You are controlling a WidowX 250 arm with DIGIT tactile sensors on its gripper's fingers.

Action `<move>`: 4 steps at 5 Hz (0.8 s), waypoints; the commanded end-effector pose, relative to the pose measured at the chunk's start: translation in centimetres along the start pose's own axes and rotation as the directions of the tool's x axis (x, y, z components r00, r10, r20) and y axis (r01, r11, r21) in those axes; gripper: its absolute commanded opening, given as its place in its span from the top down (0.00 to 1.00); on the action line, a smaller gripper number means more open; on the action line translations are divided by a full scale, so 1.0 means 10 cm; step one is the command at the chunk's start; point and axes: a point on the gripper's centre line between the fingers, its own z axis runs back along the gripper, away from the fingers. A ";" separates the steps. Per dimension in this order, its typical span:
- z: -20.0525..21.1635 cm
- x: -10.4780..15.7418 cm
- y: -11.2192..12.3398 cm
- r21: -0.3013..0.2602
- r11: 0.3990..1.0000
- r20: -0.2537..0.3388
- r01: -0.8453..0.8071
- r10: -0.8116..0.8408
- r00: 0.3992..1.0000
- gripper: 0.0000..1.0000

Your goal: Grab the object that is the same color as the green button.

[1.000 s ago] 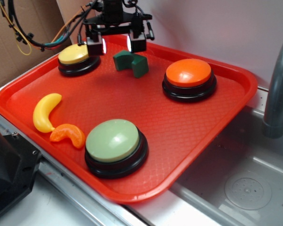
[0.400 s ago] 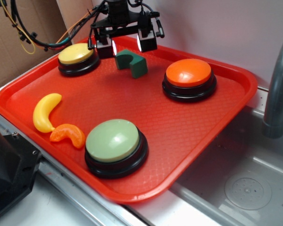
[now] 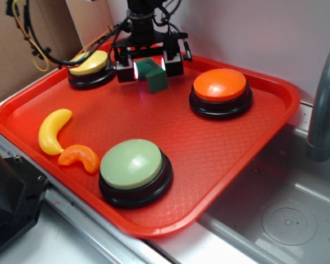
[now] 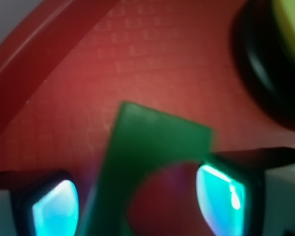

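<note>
Your hand [image 3: 149,65] stood open astride the dark green arch block [image 3: 152,75], one finger [image 4: 53,206] on each side, gripping nothing; the block lay on the red tray [image 3: 220,148] beside the yellow button [image 3: 89,62].

We are seeing a dark green arched plastic block [image 3: 152,75] on a bright red plastic tray with a fine diamond texture [image 3: 220,159], a pale sage-green domed button [image 3: 131,163], an orange domed button [image 3: 219,84], a yellow domed button [image 3: 89,62], all showing black bases, and a yellow toy banana [image 3: 52,130].
</note>
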 end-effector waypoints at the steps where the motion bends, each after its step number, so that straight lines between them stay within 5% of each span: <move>1: 0.17 0.15 0.05 -0.033 0.999 0.045 0.020 -0.018 0.999 1.00; 3: 0.65 0.06 0.19 0.031 0.968 0.046 0.250 -0.251 0.967 1.00; 4: 0.85 -0.08 0.18 0.075 0.888 0.039 0.454 -0.458 0.888 1.00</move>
